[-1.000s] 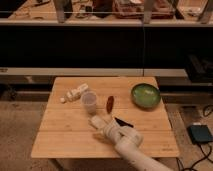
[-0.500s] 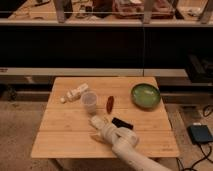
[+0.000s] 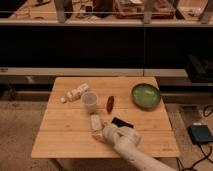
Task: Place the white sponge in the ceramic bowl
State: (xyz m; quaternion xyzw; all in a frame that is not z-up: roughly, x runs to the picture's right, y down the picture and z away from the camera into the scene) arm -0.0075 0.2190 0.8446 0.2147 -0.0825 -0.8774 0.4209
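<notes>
The white sponge (image 3: 95, 121) is a small off-white block lying on the wooden table (image 3: 60, 135), just in front of the translucent cup. My gripper (image 3: 99, 132) is at the sponge's near end, right against it, with the pale arm (image 3: 131, 149) reaching in from the lower right. The ceramic bowl (image 3: 146, 95) is green and round. It stands at the table's far right, well away from the gripper, with a pale patch showing inside it.
A translucent plastic cup (image 3: 89, 101) stands behind the sponge. A white bottle-like item (image 3: 76, 93) lies at the far left. A small red object (image 3: 110, 103) lies mid-table. A black slab (image 3: 122, 122) lies just right of the gripper. A dark shelf unit stands behind the table.
The arm has lowered slightly, and the gripper has closed on the sponge. The objects on the table have not moved.
</notes>
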